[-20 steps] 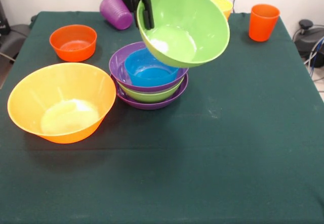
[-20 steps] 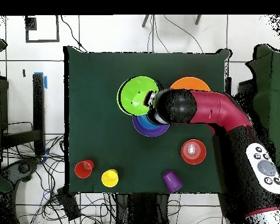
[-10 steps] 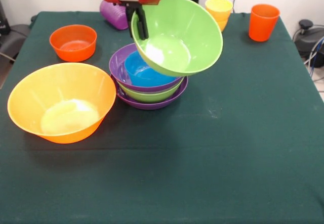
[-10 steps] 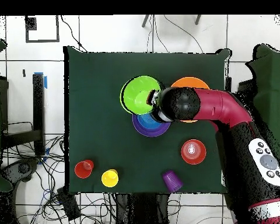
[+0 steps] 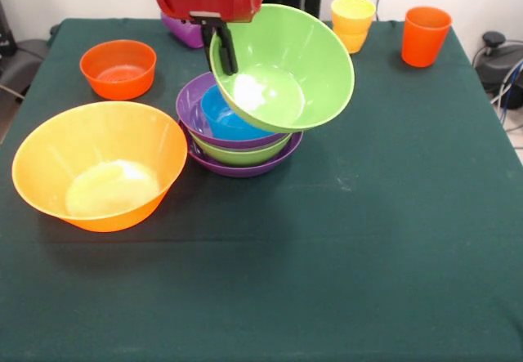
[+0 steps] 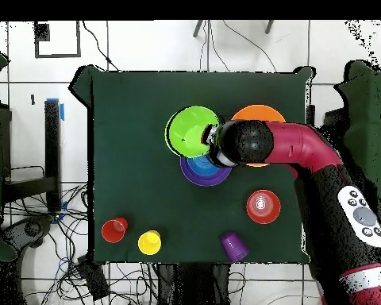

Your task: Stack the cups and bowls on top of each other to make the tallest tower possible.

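My gripper [image 5: 222, 45] is shut on the rim of a large green bowl [image 5: 286, 72] and holds it tilted, its lower edge just over the tower [image 5: 239, 141]. The tower is a purple bowl, a green bowl, a purple bowl and a small blue bowl [image 5: 226, 113] nested inside. In the overhead view the green bowl [image 6: 189, 131] sits beside the arm's wrist [image 6: 240, 144], above the tower [image 6: 203, 171]. The very large yellow-orange bowl [image 5: 100, 166] stands at the left, the small red-orange bowl [image 5: 118, 69] behind it.
The ribbed purple cup [image 5: 181, 29] lies mostly hidden behind the gripper. A yellow-orange cup [image 5: 352, 20] and an orange-red cup [image 5: 424, 35] stand at the table's far right. In the overhead view the cups [image 6: 149, 241] line the bottom edge.
The gripper has come lower and slightly to the left with the green bowl, bringing its lower edge down toward the tower's top. The other bowls and cups have not moved.
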`<action>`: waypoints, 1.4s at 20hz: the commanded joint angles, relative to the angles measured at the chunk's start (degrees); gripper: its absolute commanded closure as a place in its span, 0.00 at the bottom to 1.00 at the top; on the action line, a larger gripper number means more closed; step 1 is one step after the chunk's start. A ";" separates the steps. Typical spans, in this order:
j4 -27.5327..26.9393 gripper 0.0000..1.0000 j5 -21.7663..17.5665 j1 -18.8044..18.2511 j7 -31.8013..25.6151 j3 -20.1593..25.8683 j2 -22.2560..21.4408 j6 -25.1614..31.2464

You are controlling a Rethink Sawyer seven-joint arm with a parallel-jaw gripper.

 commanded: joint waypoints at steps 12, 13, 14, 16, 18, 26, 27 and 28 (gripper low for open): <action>0.00 1.00 -5.91 -2.64 -19.27 4.26 -0.84 10.21; -0.07 1.00 -6.10 -2.92 -19.39 4.44 -0.78 10.36; -0.22 1.00 -6.35 -3.16 -19.55 4.59 -0.55 10.37; -0.57 1.00 -6.93 -3.61 -19.83 4.83 0.03 10.31; -0.46 1.00 -7.73 -4.24 -20.10 5.02 0.37 9.80; 3.65 1.00 -10.94 -7.21 -18.53 4.62 1.86 4.98; 4.55 1.00 -11.07 -7.52 -17.91 4.62 1.53 4.41; 5.35 1.00 -11.26 -7.87 -17.25 4.75 1.43 3.74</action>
